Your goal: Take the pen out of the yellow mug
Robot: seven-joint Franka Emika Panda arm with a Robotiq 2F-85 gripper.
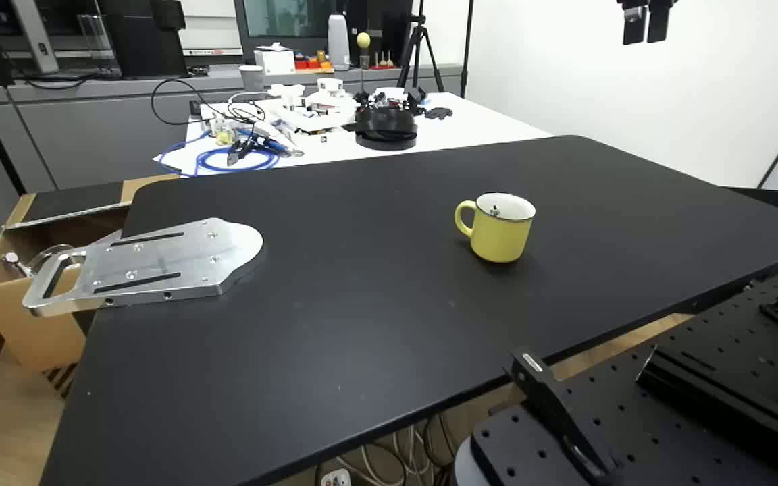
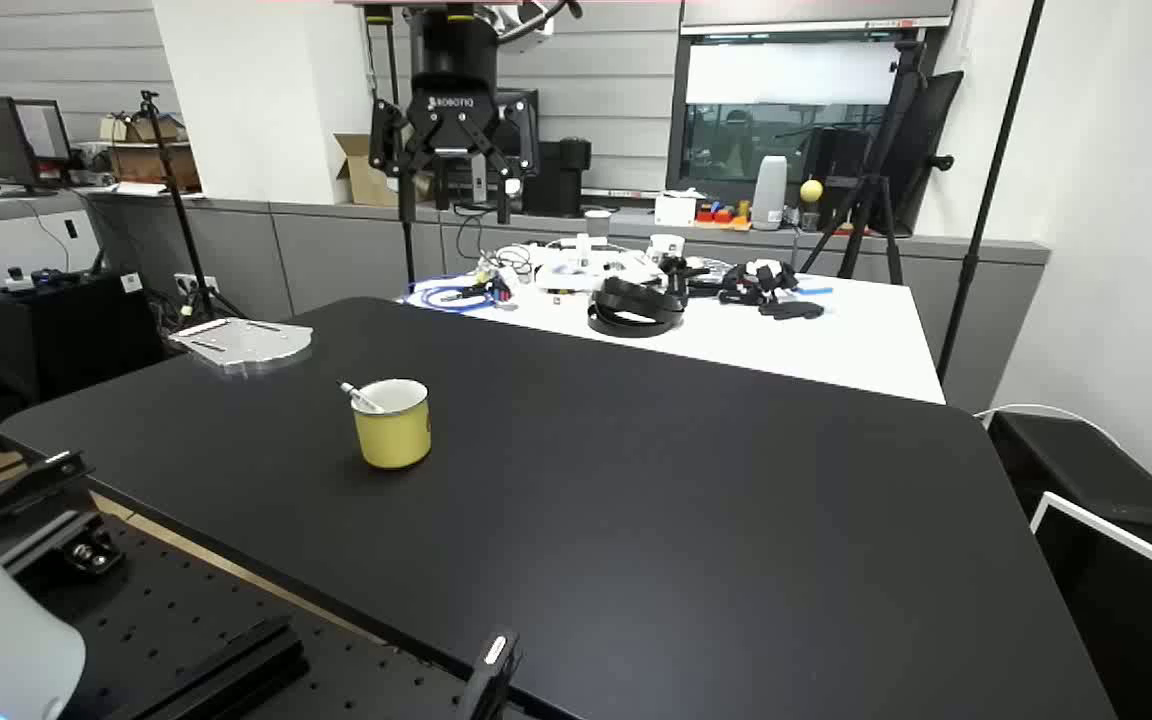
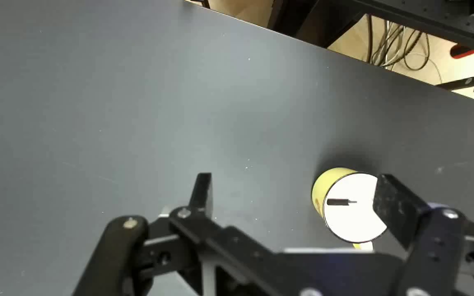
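The yellow mug (image 1: 500, 237) stands upright on the black table in both exterior views (image 2: 393, 440). Its handle shows in an exterior view, and a bit of it in the wrist view. The pen (image 2: 364, 399) leans inside the mug, its upper end over the rim; it looks pale with a dark end there. Its end (image 1: 495, 210) shows small inside the mug. In the wrist view the pen (image 3: 339, 202) is a short dark stick against the mug's white inside. My gripper (image 2: 455, 207) is open and empty, high above the table. In the wrist view (image 3: 295, 181) its right finger covers part of the mug (image 3: 323, 185).
A silver metal plate with a handle (image 1: 159, 260) lies at the table's edge, over a cardboard box (image 1: 38, 324). A white table (image 2: 736, 350) with cables and parts adjoins the black table (image 1: 362, 337). A black perforated base plate (image 1: 720, 378) lies along the near side.
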